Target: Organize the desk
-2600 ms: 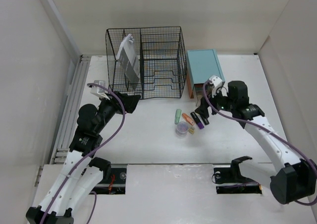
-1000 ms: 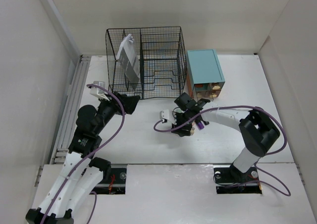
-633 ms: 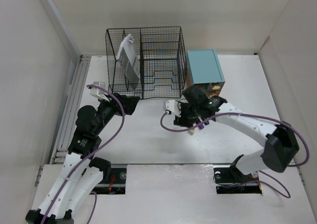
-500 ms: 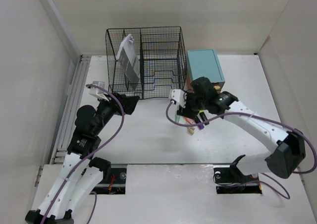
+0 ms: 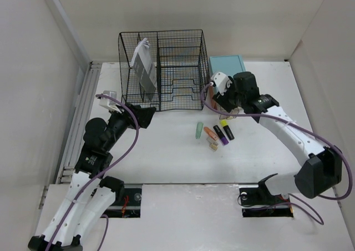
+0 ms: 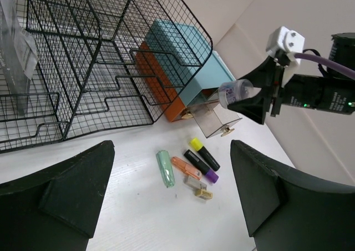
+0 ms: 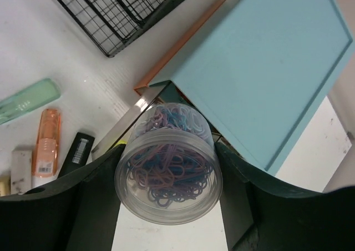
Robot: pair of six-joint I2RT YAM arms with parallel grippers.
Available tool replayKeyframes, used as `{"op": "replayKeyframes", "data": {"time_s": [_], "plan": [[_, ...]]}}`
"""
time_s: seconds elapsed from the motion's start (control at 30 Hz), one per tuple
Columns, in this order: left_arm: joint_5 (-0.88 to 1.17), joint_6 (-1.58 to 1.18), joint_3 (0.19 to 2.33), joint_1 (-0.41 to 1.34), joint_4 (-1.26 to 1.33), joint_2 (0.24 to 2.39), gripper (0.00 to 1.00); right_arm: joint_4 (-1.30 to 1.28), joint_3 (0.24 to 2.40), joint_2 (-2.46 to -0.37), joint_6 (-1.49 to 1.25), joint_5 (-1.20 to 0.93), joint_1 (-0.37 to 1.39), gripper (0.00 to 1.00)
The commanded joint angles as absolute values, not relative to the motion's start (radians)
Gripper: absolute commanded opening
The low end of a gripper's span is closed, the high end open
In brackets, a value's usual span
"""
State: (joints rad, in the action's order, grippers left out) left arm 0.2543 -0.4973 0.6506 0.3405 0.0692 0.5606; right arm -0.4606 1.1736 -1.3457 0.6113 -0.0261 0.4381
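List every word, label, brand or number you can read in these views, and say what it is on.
No text can be read.
Green highlighter: faint print on its side, too small to read.
Black highlighter: white barcode-like label, too blurred to read.
Jar of paper clips: no label in view.

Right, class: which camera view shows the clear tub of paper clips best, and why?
Right wrist: the tub sits centre frame, coloured clips plain through its base. Left wrist shows it small, side-on, in the right gripper. From the top view, that arm hides it.
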Motion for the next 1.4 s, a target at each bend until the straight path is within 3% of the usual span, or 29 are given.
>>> {"op": "replayKeyframes", "data": {"time_s": [0.0,0.43,0.47,0.5,0.6,0.63,1.37], "plan": [[0.261,-0.483,0.695,0.345,0.107,0.548,0.83,-0.371,1.193,-1.394,0.555,0.041,0.423,0.19],[0.261,-0.483,0.686,0.345,0.107,0.548,0.83,-0.548,1.282,-1.479,0.555,-0.061,0.373,0.22],[0.261,-0.483,0.686,0.345,0.107,0.548,0.83,-0.561,1.295,-1.479,0.555,-0.077,0.373,0.27],[0.261,-0.483,0.686,0.345,0.107,0.548,0.83,-0.572,1.295,-1.479,0.546,-0.077,0.364,0.47],[0.261,-0.483,0.686,0.345,0.107,0.548,0.83,-0.572,1.304,-1.488,0.546,-0.098,0.364,0.66],[0.261,-0.483,0.686,0.345,0.107,0.548,0.83,-0.572,1.304,-1.488,0.546,-0.098,0.364,0.68],[0.261,-0.483,0.686,0.345,0.107,0.548,0.83,-0.548,1.263,-1.394,0.546,-0.198,0.324,0.73]]}}
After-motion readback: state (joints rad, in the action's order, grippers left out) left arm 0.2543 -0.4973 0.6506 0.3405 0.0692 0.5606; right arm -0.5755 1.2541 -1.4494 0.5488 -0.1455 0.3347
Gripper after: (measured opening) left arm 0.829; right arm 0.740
